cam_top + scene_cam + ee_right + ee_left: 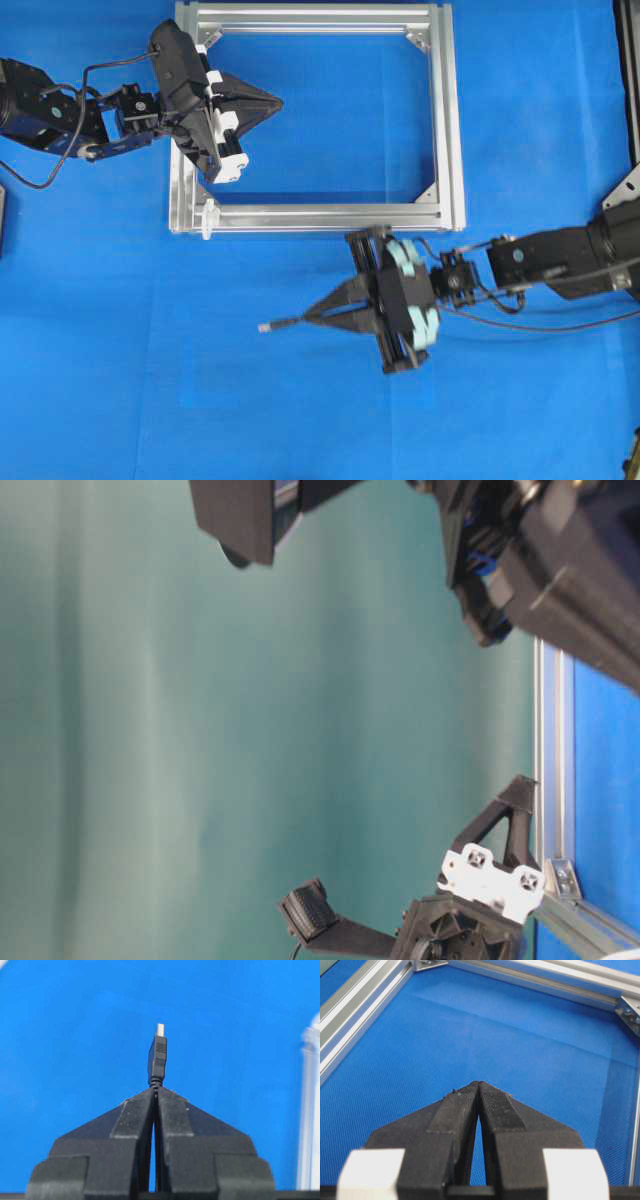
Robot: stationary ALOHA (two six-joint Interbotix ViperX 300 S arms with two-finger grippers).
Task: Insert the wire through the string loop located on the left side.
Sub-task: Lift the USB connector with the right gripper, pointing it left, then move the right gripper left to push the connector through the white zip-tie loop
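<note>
Right gripper [156, 1091] pinches the wire [157, 1060] just behind its plug, below the aluminium frame [447, 120] on the blue mat [200, 380].

The plug is slim and black, ribbed at the strain relief, with a pale metallic tip, jutting straight out past the fingertips. The left gripper [478, 1085], fingers pressed together on nothing, hovers inside the frame. A small white fitting [209, 216], perhaps the string loop, sits at the frame's near-left corner.

Black, silver and blue
The bench [120, 350] is blue with a fine woven texture; the frame [448, 120] is silver; the wire [157, 1057] is black, its plug tip pale metallic; the fingers [495, 1107] are black.
</note>
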